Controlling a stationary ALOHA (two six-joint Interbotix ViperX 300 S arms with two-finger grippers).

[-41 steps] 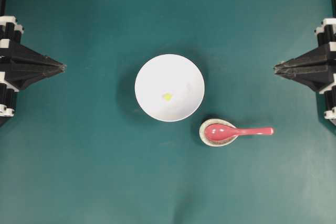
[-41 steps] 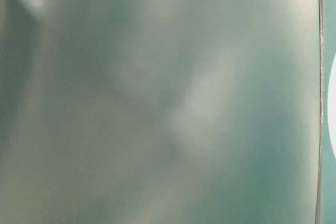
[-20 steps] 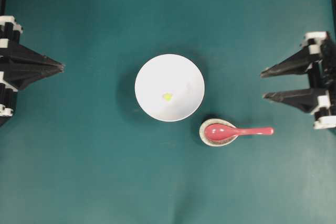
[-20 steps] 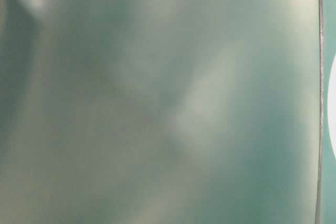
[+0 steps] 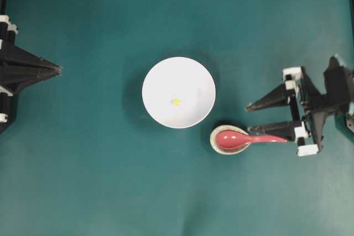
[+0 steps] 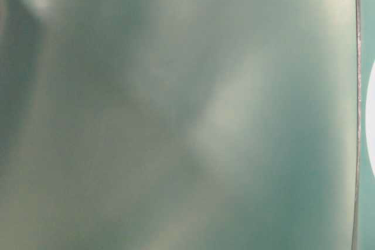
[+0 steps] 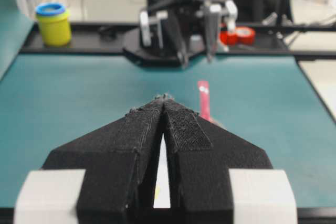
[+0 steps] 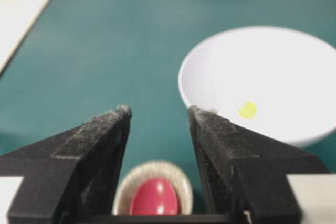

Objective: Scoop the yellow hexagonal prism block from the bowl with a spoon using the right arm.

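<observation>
Yellow hexagonal prism block (image 5: pixel 176 102): lies loose on the floor of the bowl (image 5: pixel 160 75), a little below its middle in the overhead view.
Bowl: white, round, near the middle of the teal table (image 5: pixel 99 181).
Spoon (image 5: pixel 243 139): pinkish-red, its scoop resting in the speckled spoon rest (image 5: pixel 214 146) just below and right of the bowl, handle pointing toward my right arm.
My right gripper (image 5: pixel 248 119): jaws spread wide, gripping nothing; in the overhead view one finger overlaps the handle's far end, the other lies above it, and I cannot tell whether either touches.
My left gripper (image 5: pixel 59 69): at the left table edge, well apart from the bowl, fingers pressed together with nothing between them.
</observation>
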